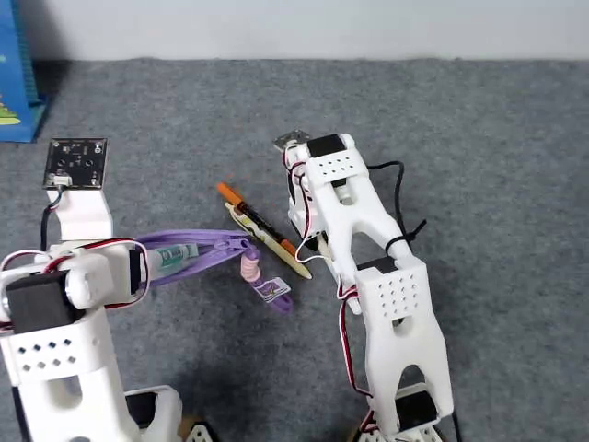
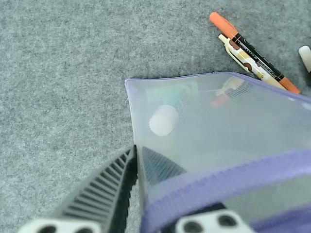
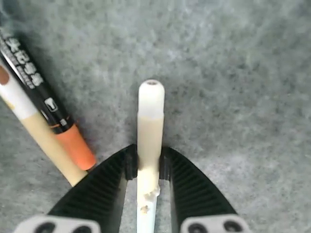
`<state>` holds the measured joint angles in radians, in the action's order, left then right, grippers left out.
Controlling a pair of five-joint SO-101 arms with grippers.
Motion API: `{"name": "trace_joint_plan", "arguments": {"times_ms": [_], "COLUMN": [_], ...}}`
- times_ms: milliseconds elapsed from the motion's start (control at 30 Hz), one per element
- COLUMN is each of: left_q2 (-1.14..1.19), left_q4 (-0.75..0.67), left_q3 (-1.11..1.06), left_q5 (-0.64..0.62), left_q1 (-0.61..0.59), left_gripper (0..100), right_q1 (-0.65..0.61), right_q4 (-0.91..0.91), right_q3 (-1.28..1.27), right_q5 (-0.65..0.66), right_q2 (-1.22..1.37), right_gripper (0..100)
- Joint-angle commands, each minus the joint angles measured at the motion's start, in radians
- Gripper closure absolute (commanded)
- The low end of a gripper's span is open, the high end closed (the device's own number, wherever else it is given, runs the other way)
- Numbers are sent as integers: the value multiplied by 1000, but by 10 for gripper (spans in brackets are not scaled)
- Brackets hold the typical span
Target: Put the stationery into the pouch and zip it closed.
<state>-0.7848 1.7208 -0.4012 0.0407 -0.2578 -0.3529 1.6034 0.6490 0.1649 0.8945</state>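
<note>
left hand (image 2: 136, 151): clamped on pouch (image 2: 218, 131) | right hand (image 3: 146, 164): clamped on white pen (image 3: 150, 114)

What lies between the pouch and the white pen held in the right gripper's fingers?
An orange-capped black marker and a cream pen, lying side by side; the high view and the left wrist view both show this.

you have the purple pouch (image 1: 198, 253) sticking out from your left arm (image 1: 78, 281) over the grey table (image 1: 479, 138), a tube (image 1: 175, 256) inside it and a pink zip charm (image 1: 250, 268) at its end. the orange-capped marker (image 1: 258, 219) and cream pen (image 1: 267, 241) lie side by side just beside your right arm (image 1: 354, 207).
</note>
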Motion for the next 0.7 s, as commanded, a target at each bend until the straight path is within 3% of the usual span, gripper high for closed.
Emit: {"name": "trace_joint_plan", "arguments": {"times_ms": [0, 467, 667], "left_q2": [3, 3, 3], "left_q4": [9, 8, 5], "left_q3": [-1, 1, 1], "left_q5": [-5, -5, -5], "left_q1": [12, 18, 17], "left_gripper": [987, 987, 987], "right_q1": [-24, 48, 47], "right_q4": [1, 185, 185], "right_q3": [3, -12, -181], "right_q5": [6, 3, 6], "right_q2": [-1, -429, -717], "right_gripper": [983, 991, 991]}}
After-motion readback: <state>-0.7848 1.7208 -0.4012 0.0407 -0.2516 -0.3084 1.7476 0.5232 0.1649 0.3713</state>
